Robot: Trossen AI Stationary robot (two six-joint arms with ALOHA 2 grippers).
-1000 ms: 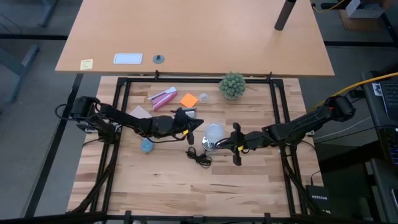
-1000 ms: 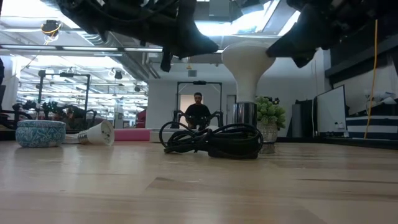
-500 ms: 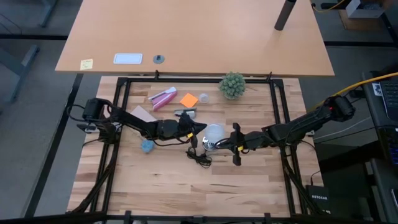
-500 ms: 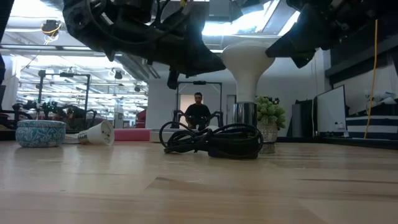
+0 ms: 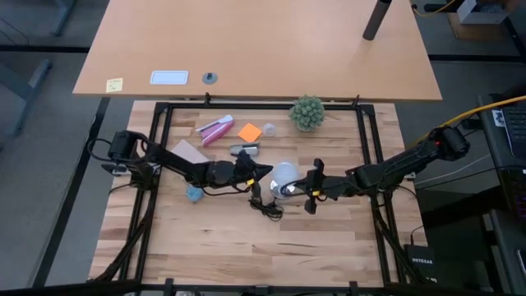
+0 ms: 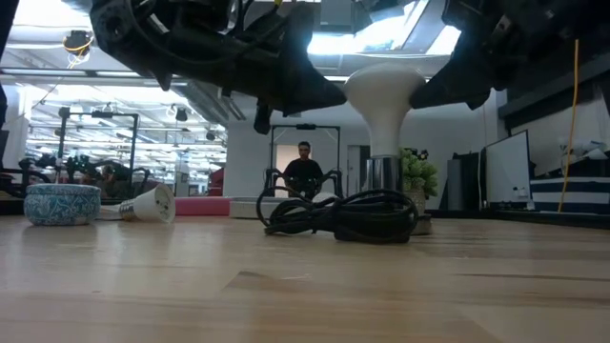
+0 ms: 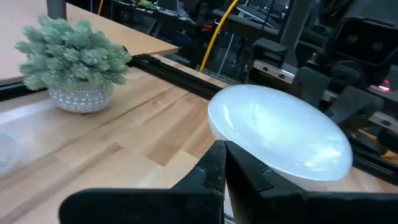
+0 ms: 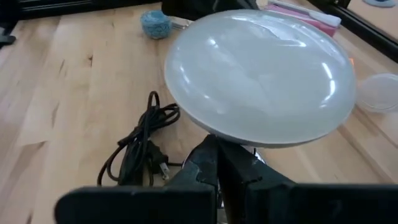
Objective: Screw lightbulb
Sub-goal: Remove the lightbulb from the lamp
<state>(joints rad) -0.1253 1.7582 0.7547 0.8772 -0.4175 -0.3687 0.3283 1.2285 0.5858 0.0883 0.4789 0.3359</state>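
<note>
Both pincers are clenched empty: left gripper at the lightbulb's nine o'clock, right gripper at its four o'clock. Mid-table, the white frosted dome stands upright above a coiled black cord.

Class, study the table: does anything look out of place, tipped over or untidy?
A second white bulb lies tipped on its side near the blue dish, while the lightbulb stands upright in its metal socket. The black cord sits in a loose tangle beside it. Nothing looks broken or spilled.
</note>
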